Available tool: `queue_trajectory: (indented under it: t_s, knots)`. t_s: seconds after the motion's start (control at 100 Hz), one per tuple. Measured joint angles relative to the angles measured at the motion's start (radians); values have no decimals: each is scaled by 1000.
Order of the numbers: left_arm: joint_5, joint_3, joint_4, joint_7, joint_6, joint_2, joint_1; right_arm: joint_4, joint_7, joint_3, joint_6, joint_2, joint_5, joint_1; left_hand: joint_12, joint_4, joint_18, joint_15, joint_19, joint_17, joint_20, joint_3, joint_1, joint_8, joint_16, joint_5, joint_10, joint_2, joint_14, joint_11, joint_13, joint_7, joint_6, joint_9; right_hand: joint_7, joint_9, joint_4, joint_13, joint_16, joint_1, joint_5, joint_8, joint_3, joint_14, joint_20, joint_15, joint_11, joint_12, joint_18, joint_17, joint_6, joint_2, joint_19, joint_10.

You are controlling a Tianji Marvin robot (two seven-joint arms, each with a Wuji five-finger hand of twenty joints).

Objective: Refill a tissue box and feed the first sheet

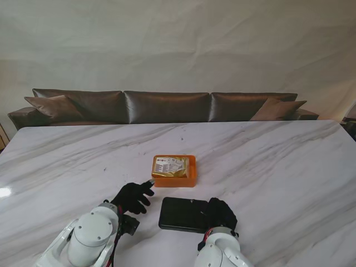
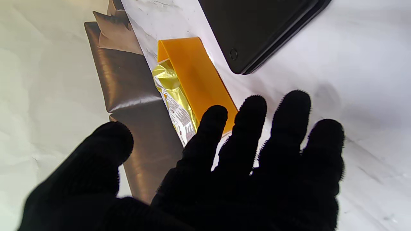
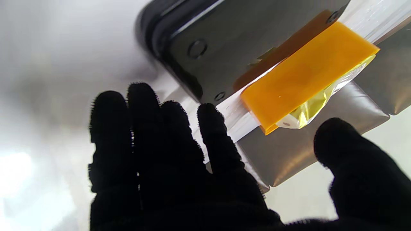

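Orange box holds gold pack, label unreadable; wrist views show black lid underside; left hand, right hand spread, empty.

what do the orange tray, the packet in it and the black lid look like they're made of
Orange rectangular tray: smooth, slightly translucent plastic, evenly glossy. Gold crinkled packet: thin shiny film, judging by its wrinkles and glints. Flat black lid: probably hard satin plastic, given its soft sheen.

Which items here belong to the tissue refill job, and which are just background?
Job: orange tray, yellow tissue pack inside it, black box, left robot hand, right robot hand.
Background: marble table, sofa, cushions.
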Motion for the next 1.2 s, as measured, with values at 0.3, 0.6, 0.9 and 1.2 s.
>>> queue_trajectory:
  t_s: [0.3,0.6,0.9,1.2]
  knots:
    - [-34,-5,22,41,9,-17,3,24,-31,-35,4,-34,81,34,0,0,-9,0,28,-4,0,0,11,-2,0,-3,0,0,1,0,-9,-12,1,-1,23,-2,58,-2,0,149,-1,-31,-91,2,-12,1,12,-6,2,-3,13,88,-1,15]
    - [-39,-7,28,57,1,-20,5,50,-49,-46,-55,-57,172,61,-1,0,-23,-3,122,-26,15,0,12,-2,0,-26,0,10,-2,-6,-21,-22,1,-26,34,-13,69,-10,0,160,-12,-38,-93,2,-24,4,15,-3,2,-3,15,95,-10,20]
    - [-42,-4,43,93,-12,-30,8,71,-65,-51,-104,-67,227,76,-1,12,-43,5,362,-56,36,0,22,-2,10,-42,-20,20,-13,-6,-30,-22,-26,-26,34,-16,70,-21,0,101,-12,-42,-100,12,-24,4,13,-5,4,-5,13,83,-10,27]
    - [-24,-6,42,116,-12,-35,27,70,-116,-9,-159,-77,262,53,-2,23,-30,4,600,-61,44,-11,30,-2,10,-64,-42,21,-14,-8,-30,-8,-54,-50,4,-79,68,-27,0,4,-118,-50,-38,16,-24,5,12,-3,12,-5,13,23,-10,26]
